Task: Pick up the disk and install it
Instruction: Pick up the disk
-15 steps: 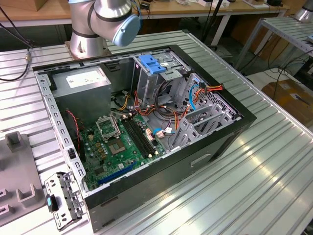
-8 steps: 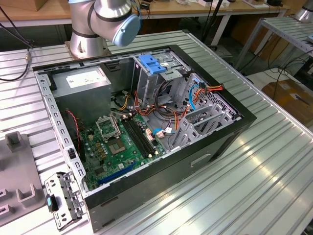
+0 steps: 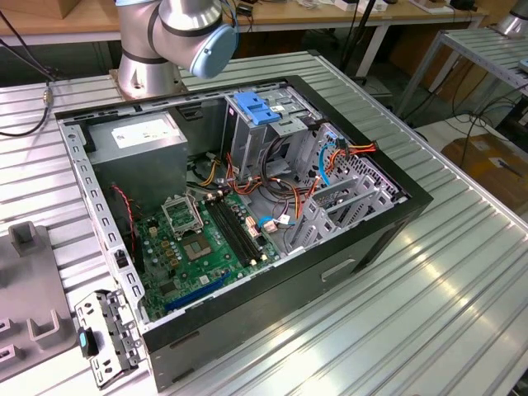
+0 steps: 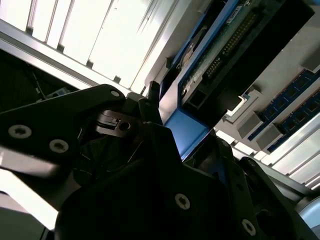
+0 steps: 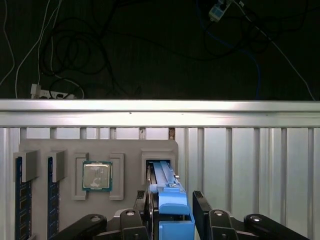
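We saw the disk (image 5: 164, 182) upright in a grey tray (image 5: 127, 150), flanked by the end effector (image 5: 172, 202); we couldn't tell its grip.

The disk (image 5: 172, 206) wears smooth blue plastic rails; the table (image 5: 250, 165) is ribbed bare metal (brightly reflective).

Claw (image 5: 175, 200) low, pointed downward

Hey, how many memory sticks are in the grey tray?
2. In the first wrist view, one memory stick stands in the grey tray beside the processor chip; the other beyond it. More may lie past the picture's edge.
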Controlling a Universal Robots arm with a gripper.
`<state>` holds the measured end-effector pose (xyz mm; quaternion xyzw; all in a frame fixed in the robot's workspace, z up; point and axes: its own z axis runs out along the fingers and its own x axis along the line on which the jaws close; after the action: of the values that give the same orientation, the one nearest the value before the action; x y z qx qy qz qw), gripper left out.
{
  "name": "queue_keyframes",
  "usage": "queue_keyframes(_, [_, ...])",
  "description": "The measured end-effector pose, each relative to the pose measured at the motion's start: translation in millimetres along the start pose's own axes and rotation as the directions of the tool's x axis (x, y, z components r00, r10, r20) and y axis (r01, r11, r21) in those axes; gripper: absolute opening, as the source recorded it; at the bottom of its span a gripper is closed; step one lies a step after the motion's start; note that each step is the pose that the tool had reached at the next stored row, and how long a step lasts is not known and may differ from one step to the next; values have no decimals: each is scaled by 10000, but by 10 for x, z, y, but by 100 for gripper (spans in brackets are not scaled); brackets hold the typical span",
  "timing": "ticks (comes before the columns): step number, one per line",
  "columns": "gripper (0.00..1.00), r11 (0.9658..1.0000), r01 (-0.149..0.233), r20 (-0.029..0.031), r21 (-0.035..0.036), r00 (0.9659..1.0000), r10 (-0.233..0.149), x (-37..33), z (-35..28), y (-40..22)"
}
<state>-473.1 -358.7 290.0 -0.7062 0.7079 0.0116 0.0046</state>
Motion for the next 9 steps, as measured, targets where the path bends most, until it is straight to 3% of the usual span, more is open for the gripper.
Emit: queue_keyframes(9, [49,10000,-1,0,0,10000,1,25,-1,0])
